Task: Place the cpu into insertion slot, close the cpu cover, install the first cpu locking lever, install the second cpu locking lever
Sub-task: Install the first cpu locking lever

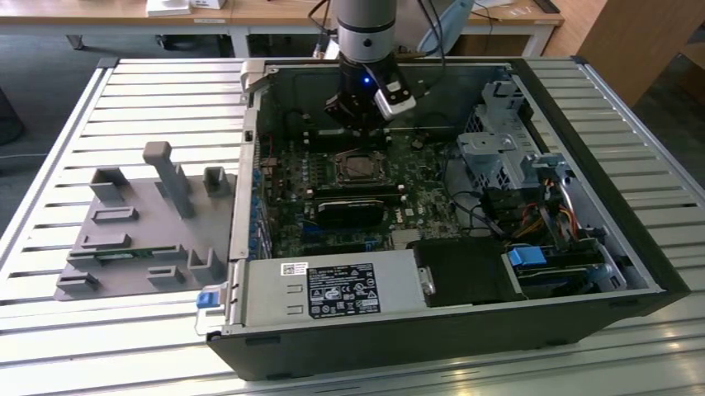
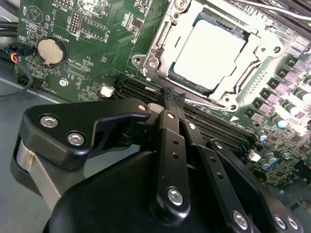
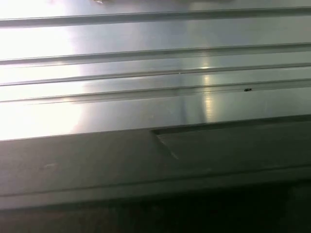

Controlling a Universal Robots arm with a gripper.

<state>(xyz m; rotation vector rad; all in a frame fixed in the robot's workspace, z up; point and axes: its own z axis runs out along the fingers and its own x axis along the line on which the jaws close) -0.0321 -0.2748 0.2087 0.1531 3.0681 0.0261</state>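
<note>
On the slatted metal worktop [image 1: 132,82], in the exterior view, an open computer case [image 1: 617,190] lies on its side with the green motherboard [image 1: 292,177] exposed. The gripper [image 1: 355,124] hangs inside the case over the far part of the board, just beyond the socket. The cpu [image 1: 357,168] sits in the socket near the middle of the board. A long black heatsink block [image 1: 350,211] lies on the near side of the socket. A silver power supply [image 1: 330,290] closes the near edge of the case, and a drive cage [image 1: 494,157] with bundled cables stands toward the exterior view's right. A grey fixture plate [image 1: 138,239] with upright posts rests on the worktop at the exterior view's left.

In the second wrist view, the fingers [image 2: 171,97] are drawn together and grip nothing. The cpu [image 2: 210,53] lies flat in its slot, and the cpu cover [image 2: 163,34] frames it. A coin cell battery [image 2: 51,51] sits on the board well apart from the socket.

In the first wrist view, a ribbed metal surface [image 3: 155,63] is seen.
</note>
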